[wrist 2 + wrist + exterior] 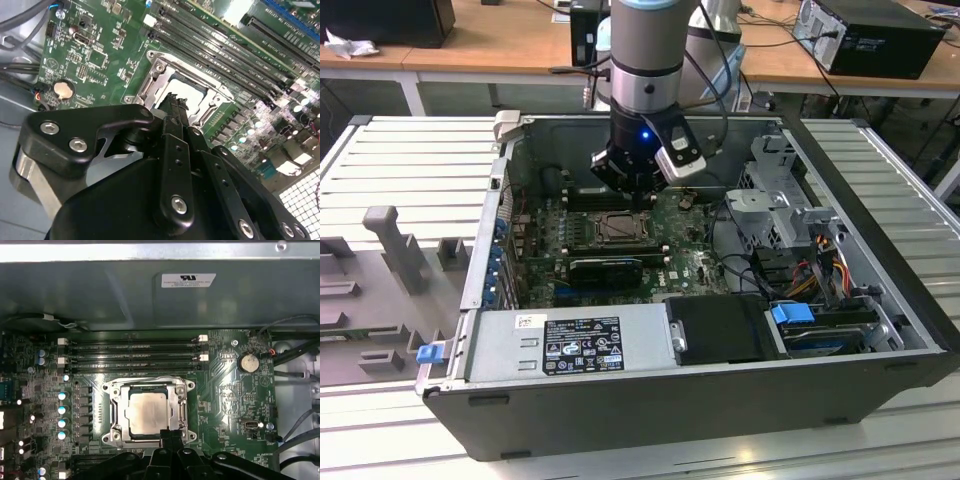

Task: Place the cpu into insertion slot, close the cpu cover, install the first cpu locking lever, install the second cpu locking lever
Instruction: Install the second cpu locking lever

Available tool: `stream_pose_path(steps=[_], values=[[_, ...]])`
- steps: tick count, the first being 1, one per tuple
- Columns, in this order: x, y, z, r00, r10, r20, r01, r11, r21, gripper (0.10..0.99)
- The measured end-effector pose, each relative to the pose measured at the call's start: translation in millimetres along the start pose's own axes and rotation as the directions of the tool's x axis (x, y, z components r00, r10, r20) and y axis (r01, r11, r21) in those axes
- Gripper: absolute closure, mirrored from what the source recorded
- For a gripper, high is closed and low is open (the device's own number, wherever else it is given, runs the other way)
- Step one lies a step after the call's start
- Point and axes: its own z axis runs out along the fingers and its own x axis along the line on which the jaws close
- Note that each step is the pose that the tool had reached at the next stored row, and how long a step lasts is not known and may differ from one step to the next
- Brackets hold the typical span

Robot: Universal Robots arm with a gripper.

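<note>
Now the end effector [170, 436] (fingers together, holding nothing) hovers above the cpu cover [148, 413].

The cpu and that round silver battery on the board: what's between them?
In the first wrist view, the cover's metal rim borders the cpu; beyond it, only green board with tiny components reaches the battery.

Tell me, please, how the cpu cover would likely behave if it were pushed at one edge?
The cpu cover looks like a thin metal frame lying flat around the cpu, so it probably flexes slightly. Being hinged, it would likely pivot rather than slide. Its bare metal may be slippery under the tool.
</note>
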Motion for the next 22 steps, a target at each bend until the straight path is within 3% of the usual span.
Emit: stream_pose_path(steps=[7,13,15,20,22], values=[[-0.2,-4.2,2.1,1.0000,0.001,-0.0001,-0.001,1.0000,0.000,0.980],[0.9,-13.1,2.0,1.0000,0.001,-0.0004,-0.001,1.0000,0.000,0.980],[5.3,-19.3,3.5,1.0000,0.001,-0.0003,-0.001,1.0000,0.000,0.980],[15.0,-24.1,9.9,1.0000,0.001,-0.0006,-0.001,1.0000,0.000,0.980],[18.3,-31.6,10.6,1.0000,-0.001,-0.0007,0.001,1.0000,0.000,0.980]])
